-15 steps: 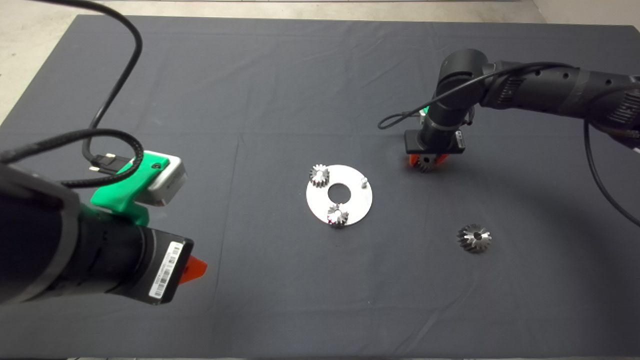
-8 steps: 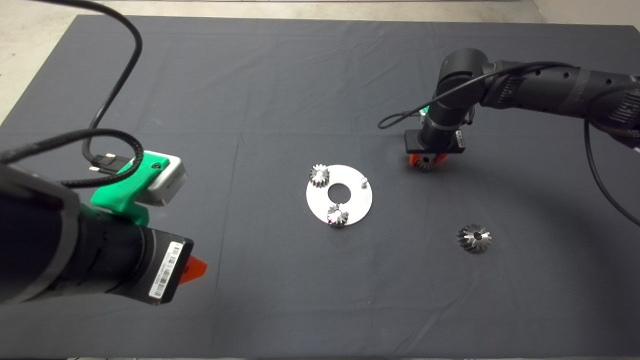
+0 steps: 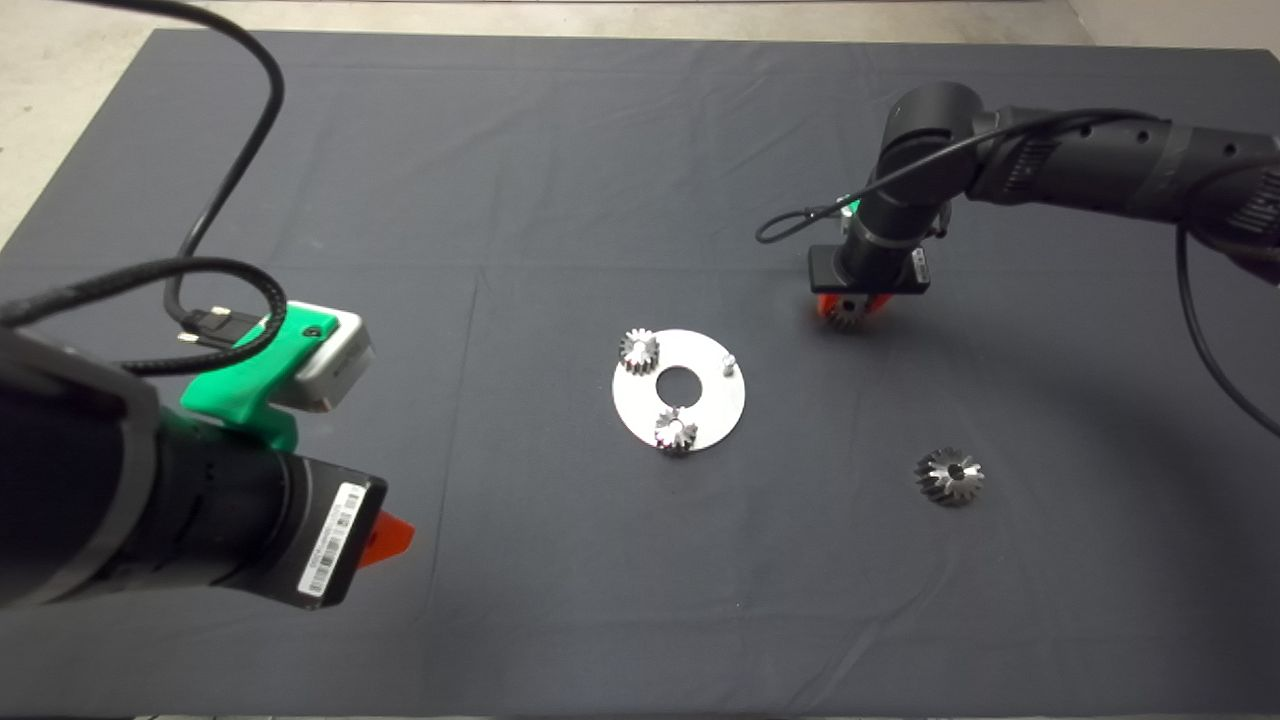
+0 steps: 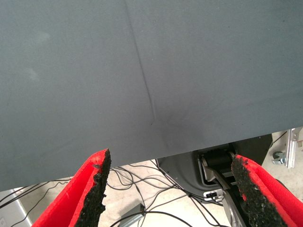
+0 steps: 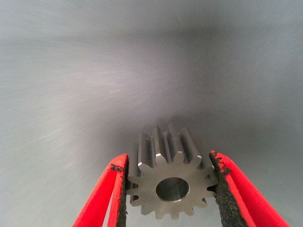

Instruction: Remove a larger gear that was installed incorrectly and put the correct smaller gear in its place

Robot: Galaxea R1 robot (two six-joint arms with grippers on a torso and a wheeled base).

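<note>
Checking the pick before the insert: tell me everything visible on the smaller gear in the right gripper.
The smaller gear is a grey steel pinion with straight teeth and a round centre hole, its faces looking machined and clean. It sits clamped between the black pads of the right gripper, one pad on each side of its teeth, its bore facing the wrist camera. In the head view it shows under that gripper, above the dark mat, off to the side of the round metal plate.

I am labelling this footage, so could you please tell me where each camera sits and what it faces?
Head view: above, looking down at the mat; both arms show.
Left wrist view: on the parked left gripper, facing the mat's edge and floor cables; open fingers show.
Right wrist view: on the right gripper, facing the mat; its fingers clamp the smaller gear.
Shared: that gear also shows from above.
</note>
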